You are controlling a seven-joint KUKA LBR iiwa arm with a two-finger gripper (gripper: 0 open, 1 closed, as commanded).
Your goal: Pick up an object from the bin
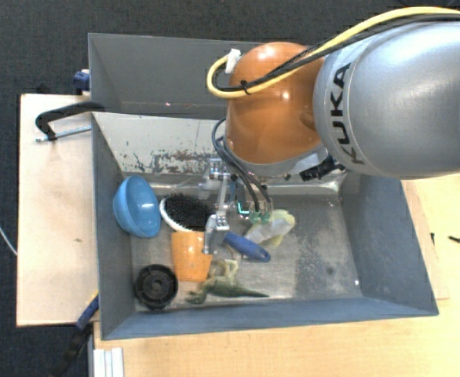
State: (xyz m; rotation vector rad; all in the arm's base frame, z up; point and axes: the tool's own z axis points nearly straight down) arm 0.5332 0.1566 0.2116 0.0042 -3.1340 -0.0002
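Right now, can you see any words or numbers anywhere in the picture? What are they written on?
"KUKA": black letters running down the silver casing of the robot arm.
No other text: there are no readable words, numbers or signs on the grey bin or on the small things lying in it.

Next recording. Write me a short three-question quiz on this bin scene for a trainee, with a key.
1. Which thing lies nearest the lower-left corner of the grey metal bin in the view? A) round black disc B) blue-handled tool C) pale crumpled wrapper
2. True or false: the orange plastic cup lies right beside the gripper.
3. Fill in: the bristly black brush head lies just right of a round ____ plastic bowl.
Key: 1 A; 2 true; 3 blue.
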